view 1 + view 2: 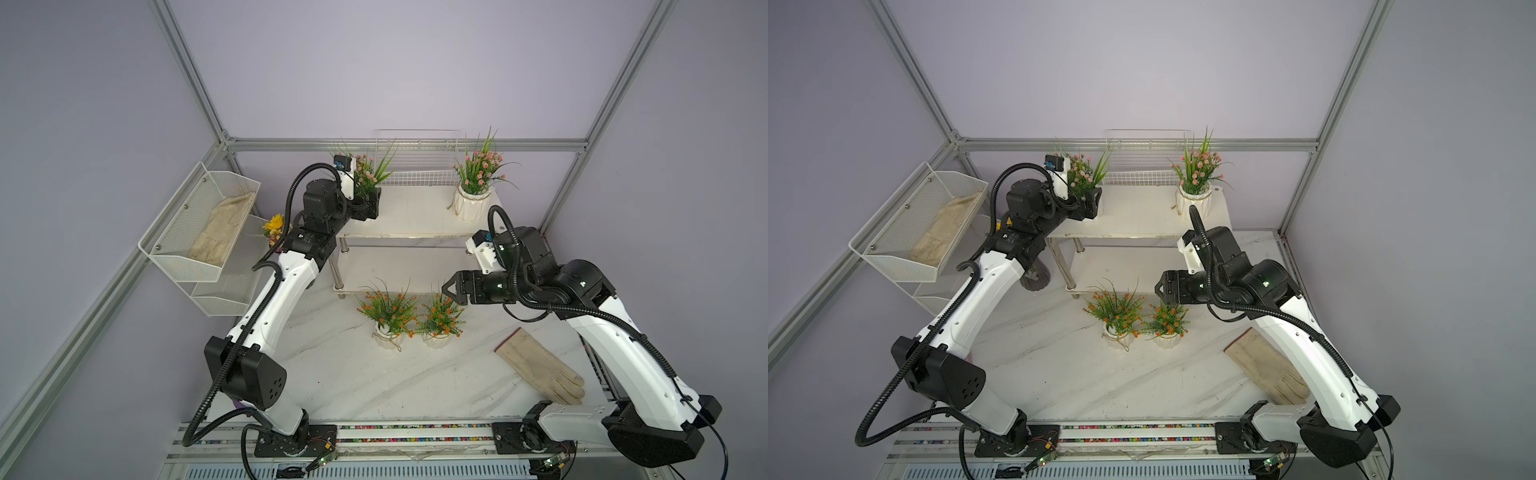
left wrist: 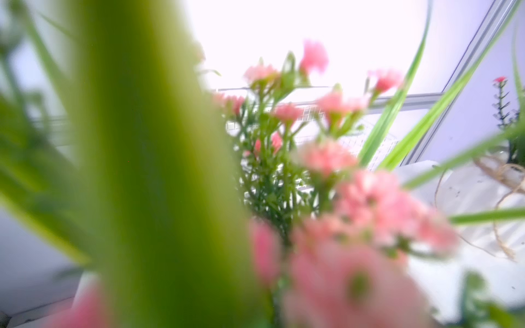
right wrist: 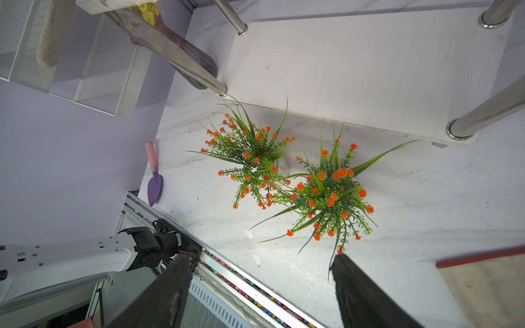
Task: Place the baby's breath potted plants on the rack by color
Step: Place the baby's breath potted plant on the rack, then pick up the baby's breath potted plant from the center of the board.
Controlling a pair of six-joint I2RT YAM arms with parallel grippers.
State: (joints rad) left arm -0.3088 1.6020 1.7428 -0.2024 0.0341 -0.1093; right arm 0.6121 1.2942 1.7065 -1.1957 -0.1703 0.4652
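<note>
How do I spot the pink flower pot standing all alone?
Find the white rack at the back of the table. On its top board, at the right end, stands the pink plant. Its pink twin has the left gripper at it.

No legible txt or nos.; white mark on left arm joint (image 1: 302, 237) too blurry.

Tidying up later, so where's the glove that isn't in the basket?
In both top views the glove lies on the table, on the robot's right, beside the right arm and right of the nearest orange plant.
</note>
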